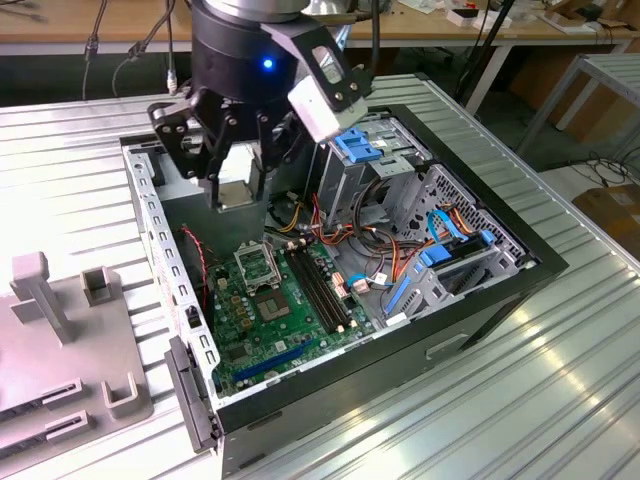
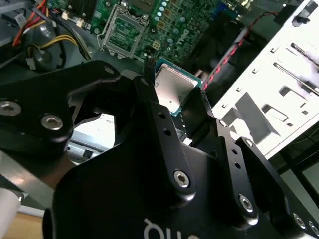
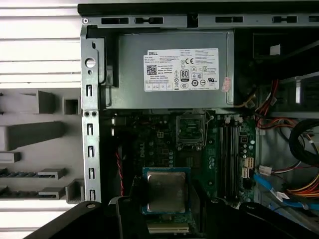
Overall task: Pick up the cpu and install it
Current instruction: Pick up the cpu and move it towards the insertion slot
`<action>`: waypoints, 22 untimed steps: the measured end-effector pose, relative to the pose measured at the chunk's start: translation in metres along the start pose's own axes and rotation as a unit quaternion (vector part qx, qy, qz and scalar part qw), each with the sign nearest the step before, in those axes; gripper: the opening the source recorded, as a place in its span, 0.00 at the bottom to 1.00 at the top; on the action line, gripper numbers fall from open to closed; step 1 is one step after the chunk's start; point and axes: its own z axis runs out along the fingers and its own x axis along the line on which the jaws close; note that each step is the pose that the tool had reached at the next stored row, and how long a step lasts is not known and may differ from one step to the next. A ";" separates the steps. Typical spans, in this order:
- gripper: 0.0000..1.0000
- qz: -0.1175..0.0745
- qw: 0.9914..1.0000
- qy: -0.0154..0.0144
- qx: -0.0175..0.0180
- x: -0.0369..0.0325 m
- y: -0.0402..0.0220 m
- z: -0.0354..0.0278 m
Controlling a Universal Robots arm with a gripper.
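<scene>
My gripper [image 1: 238,192] hangs over the open computer case and is shut on the cpu [image 2: 172,85], a small square chip with a silvery top on a green edge. In the first wrist view the cpu [image 3: 166,191] sits between the two black fingers [image 3: 132,199], held flat above the green motherboard [image 1: 290,330]. The open metal socket frame [image 1: 254,264] lies on the board below the gripper and a little toward the case's middle. Both wrist views show that socket frame [image 2: 122,27] [image 3: 192,130] with nothing in it.
A grey power supply [image 3: 174,69] fills one end of the case [image 1: 400,330]. Long black memory slots [image 1: 322,288] run beside the socket. Drive cages with blue latches [image 1: 362,148] and loose cables [image 1: 400,250] crowd the exterior view's right. A grey fixture [image 1: 70,340] stands on the table at the left.
</scene>
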 end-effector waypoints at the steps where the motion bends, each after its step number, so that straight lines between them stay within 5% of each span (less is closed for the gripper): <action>1: 0.47 0.000 1.000 0.000 0.000 -0.0057 0.0001 0.0000; 14: 0.47 0.005 1.000 -0.001 0.000 -0.0616 0.0012 0.0021; 22: 0.47 0.005 1.000 -0.001 0.000 -0.0658 0.0013 0.0021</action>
